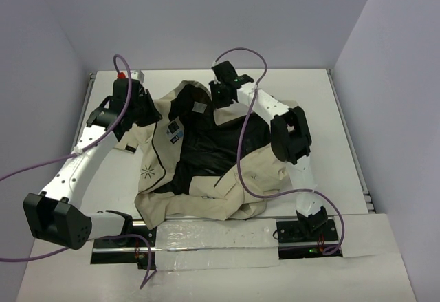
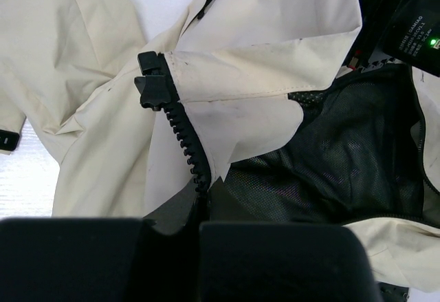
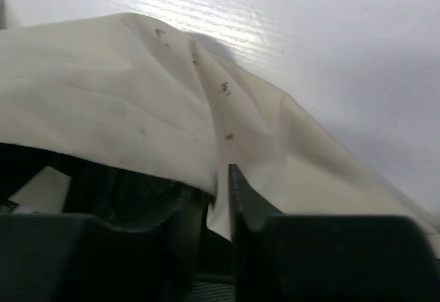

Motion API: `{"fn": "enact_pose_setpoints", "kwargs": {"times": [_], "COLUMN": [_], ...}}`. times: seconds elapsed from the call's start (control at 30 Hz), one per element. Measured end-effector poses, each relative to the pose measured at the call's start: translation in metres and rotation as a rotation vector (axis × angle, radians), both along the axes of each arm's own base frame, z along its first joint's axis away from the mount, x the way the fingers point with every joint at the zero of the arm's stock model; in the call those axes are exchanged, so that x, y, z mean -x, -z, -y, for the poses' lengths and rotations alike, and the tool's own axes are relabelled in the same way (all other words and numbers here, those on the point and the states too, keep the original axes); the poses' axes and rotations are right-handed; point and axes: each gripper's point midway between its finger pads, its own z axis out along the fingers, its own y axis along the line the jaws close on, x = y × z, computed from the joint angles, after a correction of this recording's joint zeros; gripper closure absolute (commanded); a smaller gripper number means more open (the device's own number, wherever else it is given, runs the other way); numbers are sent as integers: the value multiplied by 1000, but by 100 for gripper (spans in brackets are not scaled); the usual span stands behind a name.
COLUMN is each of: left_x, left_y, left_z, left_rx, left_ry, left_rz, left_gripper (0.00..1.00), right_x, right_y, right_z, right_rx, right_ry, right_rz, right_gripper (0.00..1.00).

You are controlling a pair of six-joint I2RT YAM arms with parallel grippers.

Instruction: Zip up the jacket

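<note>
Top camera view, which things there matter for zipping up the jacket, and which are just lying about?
For the job: jacket; its zipper teeth; left hand, pinching the zipper edge; right hand, pinching a beige flap.
Just there: purple cable draped over the jacket; table; base plate at the near edge.

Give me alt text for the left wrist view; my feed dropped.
The left gripper pinches the beige jacket at its front edge, where black zipper teeth run up to a black end piece. Black mesh lining shows at image right; the zipper is unjoined.
</note>
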Motion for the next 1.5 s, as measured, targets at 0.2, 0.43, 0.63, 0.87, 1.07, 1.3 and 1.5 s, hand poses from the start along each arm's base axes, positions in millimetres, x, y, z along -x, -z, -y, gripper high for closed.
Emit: {"fn": "enact_pose_setpoints", "kwargs": {"times": [0.2,0.43,0.63,0.87,1.07,1.3,1.5], "left_x": [6,26,33,38,42,52,88], "left_y": [-1,1,1,6,22,23,1], "left_z": [-2,-13,5,32,78,162,222], "left_rx": [-9,-68,-23,2,-3,-96,-58], "left_ry": [5,37,95,155,227,335,519], "left_rz": [-7,-36,-52,-70,-99,-42,21], "left_gripper": [100,100,100,100,100,5,1], "right_x": [-11,-63,-104,-88,-18,85,116], "right_y": [-6,-58,-82,-59,-52,-104,-146], "right_z": [9,33,47,64,93,148,217], "right_rx": [32,-29,-87,5,61,11,-85], "right_ry": [47,195,304,358,358,418,572], "right_rz": [38,194,296,252,131,176,295], "right_gripper": [100,78,33,25,25,22,22]}}
